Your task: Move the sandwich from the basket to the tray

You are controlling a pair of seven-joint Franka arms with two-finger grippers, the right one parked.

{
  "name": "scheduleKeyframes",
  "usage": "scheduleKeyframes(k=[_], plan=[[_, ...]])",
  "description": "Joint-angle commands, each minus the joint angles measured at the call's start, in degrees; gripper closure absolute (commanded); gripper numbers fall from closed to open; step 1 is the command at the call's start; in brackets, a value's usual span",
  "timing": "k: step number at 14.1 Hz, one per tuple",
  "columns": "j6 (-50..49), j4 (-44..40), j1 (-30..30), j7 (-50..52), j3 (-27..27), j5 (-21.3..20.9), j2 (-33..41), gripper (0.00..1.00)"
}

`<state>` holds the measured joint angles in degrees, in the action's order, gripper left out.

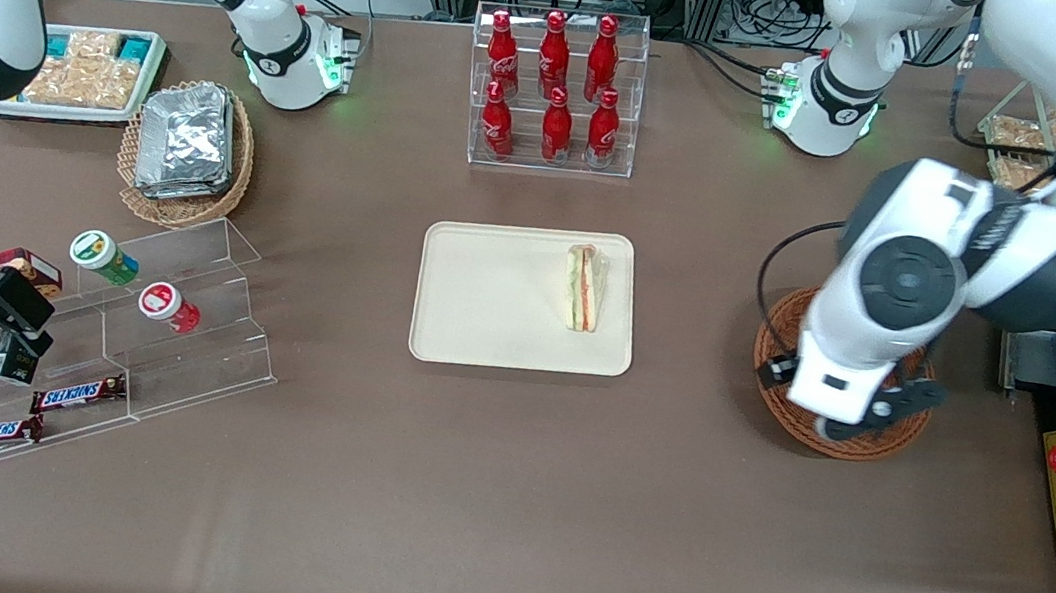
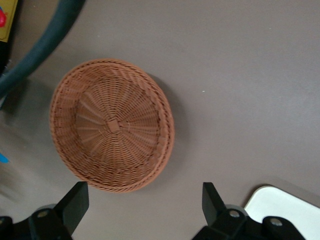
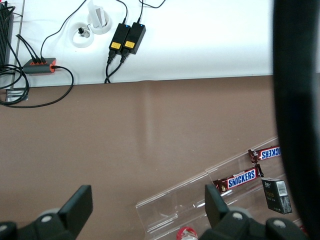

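I see the small triangular sandwich (image 1: 585, 288) of white bread with orange-red and green filling lying flat in the flat cream-beige rectangular plastic tray (image 1: 488, 297), close to the tray's edge that faces the working arm's end of the bench. The tray sits near the middle of the brown bench (image 1: 504, 495). My left arm's pincer (image 1: 862, 408) hangs above the round reddish-brown woven wicker basket (image 1: 784, 388), which stands on the bench well apart from the tray, toward the working arm's end. In the wrist view the pincer (image 2: 145, 205) is released, its two black fingers (image 2: 75, 202) spread wide with nothing between them, and the basket (image 2: 112, 125) beneath it holds nothing; a rounded corner of the tray (image 2: 290, 212) shows just beside one finger.

Farther from the front camera than the tray stands a clear acrylic rack of red bottles (image 1: 554, 88). Toward the parked arm's end I see a lighter tan wicker basket holding foil-wrapped silver packs (image 1: 186, 149), a white tray of snack packets (image 1: 87, 71), and a clear stepped display (image 1: 151, 331) carrying two small round tubs and Snickers bars (image 1: 78, 394)
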<state>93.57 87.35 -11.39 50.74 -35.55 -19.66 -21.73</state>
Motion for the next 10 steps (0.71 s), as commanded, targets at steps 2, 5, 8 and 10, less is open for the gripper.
scheduleKeyframes(k=[2, 5, 8, 10], plan=[[-4.09, 0.45, -5.30, -11.68, 0.13, 4.28, 4.93, 0.00], [-4.98, 1.59, -3.91, -21.52, 8.89, 9.62, 10.10, 0.00], [-6.90, 3.00, -0.92, -32.24, 18.04, 12.54, 14.94, 0.00], [-9.71, 3.35, -0.48, -39.19, 21.48, 13.60, 17.58, 0.00]])
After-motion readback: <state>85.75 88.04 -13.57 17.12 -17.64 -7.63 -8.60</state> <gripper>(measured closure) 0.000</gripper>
